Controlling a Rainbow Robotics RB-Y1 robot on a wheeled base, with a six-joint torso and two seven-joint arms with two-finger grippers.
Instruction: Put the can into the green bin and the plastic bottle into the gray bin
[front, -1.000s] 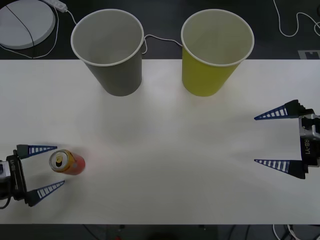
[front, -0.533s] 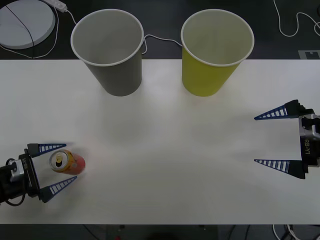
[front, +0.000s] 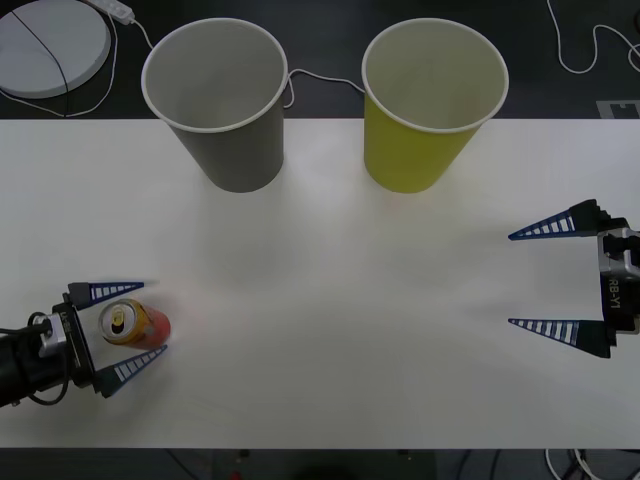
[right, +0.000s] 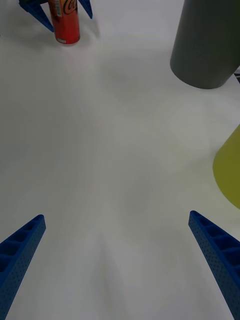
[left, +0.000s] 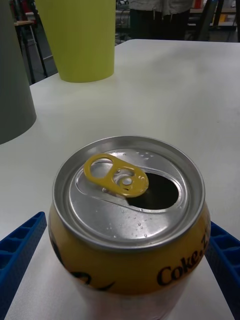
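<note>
Left pincer (front: 117, 333) straddles the can (front: 133, 324), fingers spread, near the table (front: 330, 300) edge.

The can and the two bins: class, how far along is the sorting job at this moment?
Nothing is sorted yet: the green bin and the gray bin both look empty. In hand: the left gripper, open, straddles the upright can near the table's left front, not yet clamped. The right gripper waits open at the right. Left: grip, lift and drop the can into the green bin. The bottle's whereabouts can't be told.
</note>
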